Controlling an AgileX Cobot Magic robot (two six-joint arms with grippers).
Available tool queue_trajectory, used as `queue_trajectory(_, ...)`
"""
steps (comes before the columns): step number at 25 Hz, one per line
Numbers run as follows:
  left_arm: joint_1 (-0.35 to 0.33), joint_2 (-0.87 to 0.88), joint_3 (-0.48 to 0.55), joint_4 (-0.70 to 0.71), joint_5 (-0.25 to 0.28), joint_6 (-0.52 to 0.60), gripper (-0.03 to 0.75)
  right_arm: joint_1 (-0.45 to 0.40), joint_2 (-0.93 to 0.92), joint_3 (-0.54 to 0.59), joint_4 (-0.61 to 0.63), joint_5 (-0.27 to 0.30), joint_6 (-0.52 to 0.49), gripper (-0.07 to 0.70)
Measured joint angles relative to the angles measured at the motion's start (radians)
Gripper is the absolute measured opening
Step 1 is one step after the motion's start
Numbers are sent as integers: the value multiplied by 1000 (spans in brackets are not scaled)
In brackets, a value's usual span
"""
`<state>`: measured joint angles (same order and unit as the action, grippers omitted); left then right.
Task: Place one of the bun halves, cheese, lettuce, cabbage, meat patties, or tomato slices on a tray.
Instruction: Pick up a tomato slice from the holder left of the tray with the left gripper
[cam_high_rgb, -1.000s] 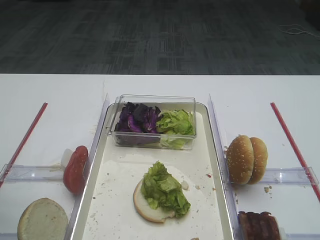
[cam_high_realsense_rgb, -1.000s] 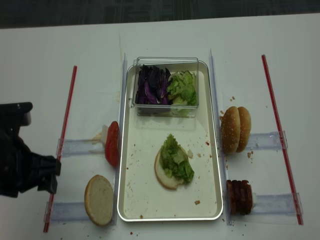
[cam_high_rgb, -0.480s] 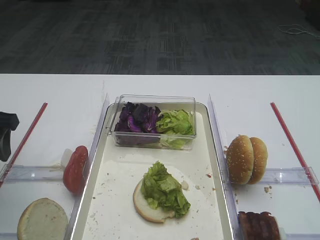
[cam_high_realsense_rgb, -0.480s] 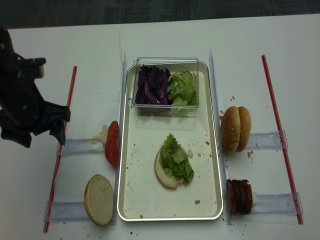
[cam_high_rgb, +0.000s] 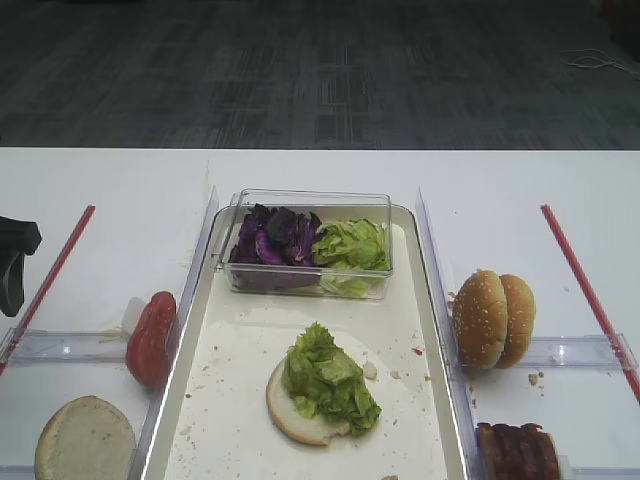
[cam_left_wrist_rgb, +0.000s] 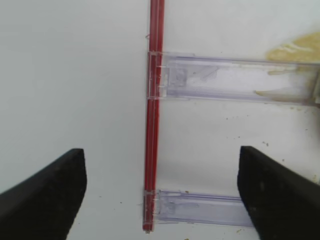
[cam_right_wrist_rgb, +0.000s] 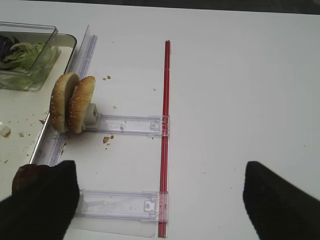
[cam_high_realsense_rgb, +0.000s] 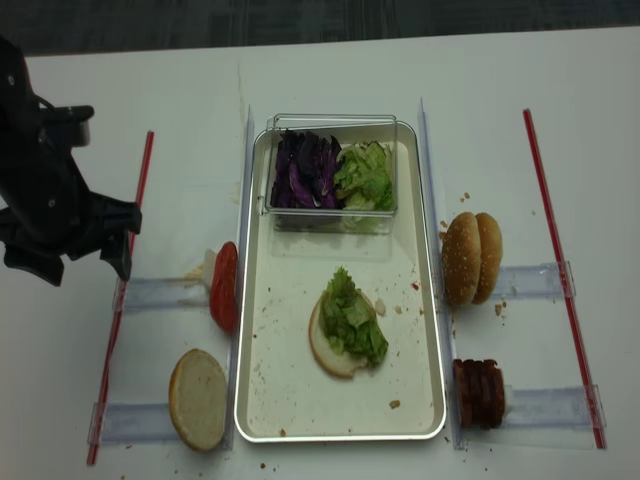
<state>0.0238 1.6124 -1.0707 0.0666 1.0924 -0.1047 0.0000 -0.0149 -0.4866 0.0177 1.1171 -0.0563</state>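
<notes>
No writing or labels can be read anywhere. The tray (cam_high_realsense_rgb: 258, 400) lies with its long side running from the near table edge to the far one. In its middle a bun half (cam_high_realsense_rgb: 325, 352) lies flat, cut side up, with lettuce (cam_high_realsense_rgb: 354, 318) on top. A clear box (cam_high_realsense_rgb: 332, 172) with cabbage (cam_high_realsense_rgb: 305, 170) sits at the far end. Tomato slices (cam_high_realsense_rgb: 224, 286) stand on edge by the left rim. The left gripper (cam_high_realsense_rgb: 78, 262) hangs over the table's left side, jaws wide and empty. The right gripper (cam_right_wrist_rgb: 160, 200) is wide and empty too.
</notes>
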Motion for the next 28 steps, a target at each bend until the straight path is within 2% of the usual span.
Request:
queue_trajectory(6,0,0,0,-22,0,0,599,0,0,0,0,0,-2,689)
queue_trajectory(9,-33,0,0,-24,0,0,599,0,0,0,0,0,-2,689)
queue_trajectory(14,-158,0,0,-24,-15,-63,599,0,0,0,0,0,-2,689)
queue_trajectory(20,-346,0,0,-29,-56,-192,600,0,0,0,0,2,-4,689)
queue_trajectory(24,-442,0,0,-29,-81,-269,600,0,0,0,0,2,-4,689)
queue_trajectory(28,-510,0,0,-29,-119,-324,600,0,0,0,0,2,-4,689)
